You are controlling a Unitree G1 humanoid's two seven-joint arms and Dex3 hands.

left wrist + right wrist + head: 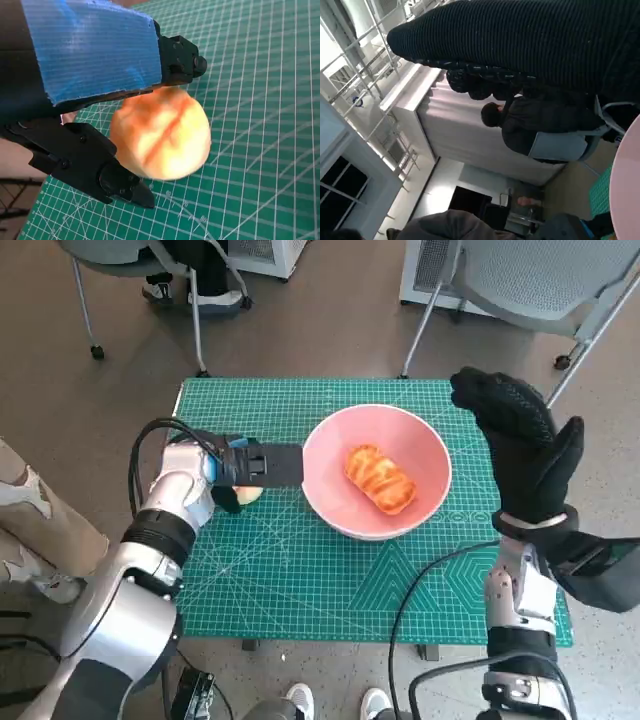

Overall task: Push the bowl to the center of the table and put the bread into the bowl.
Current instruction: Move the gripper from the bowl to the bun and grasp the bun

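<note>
L hand [232,466] grips bread roll [160,137] beside bowl [432,445] | R hand [520,445] open, raised

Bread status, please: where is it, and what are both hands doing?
Left hand grips one bread roll beside bowl. Right hand raised, holding nothing. Another bread already in bowl.
</note>
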